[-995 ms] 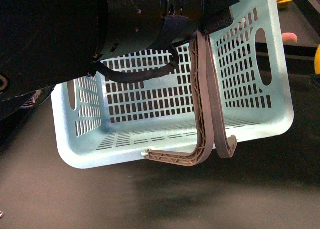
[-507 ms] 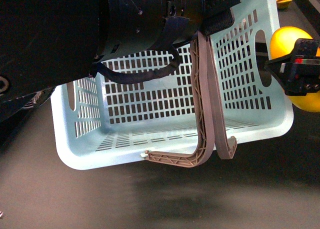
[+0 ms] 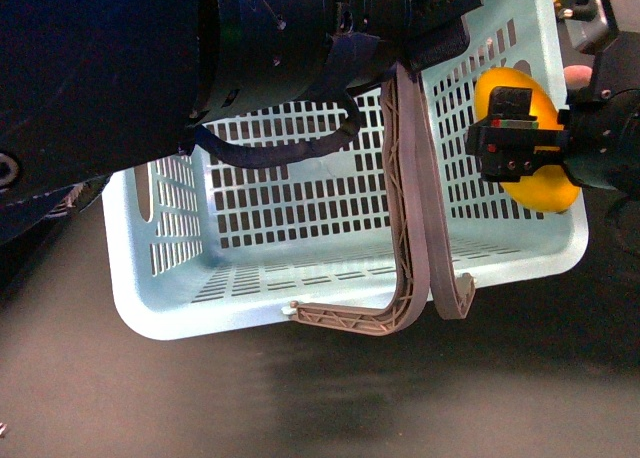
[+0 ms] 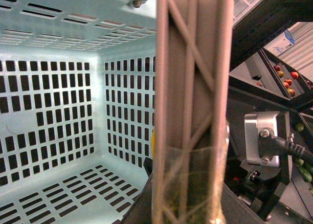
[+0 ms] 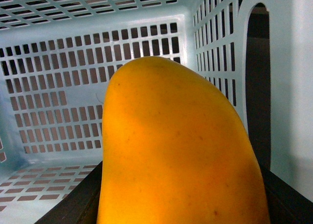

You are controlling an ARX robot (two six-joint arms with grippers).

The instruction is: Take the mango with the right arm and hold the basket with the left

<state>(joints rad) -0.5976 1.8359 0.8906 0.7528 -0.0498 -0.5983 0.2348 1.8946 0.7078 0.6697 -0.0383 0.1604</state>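
Front view: the bulky black left arm's end effector (image 3: 437,28) is clamped on the grey-brown swinging handles (image 3: 405,198), and the light blue slotted plastic basket (image 3: 160,313) hangs tilted from them. Further right, the boxy black right end effector (image 3: 512,138) is closed on the smooth yellow-orange mango (image 3: 548,193), just inside the basket's right wall. Both grasps look made; next, I'd judge, steady grips, with the fruit kept clear of the handles.

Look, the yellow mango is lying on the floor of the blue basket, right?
Not quite. The yellow mango is not lying on the floor of the blue basket. The right end effector holds it up off the floor, as the front view shows.
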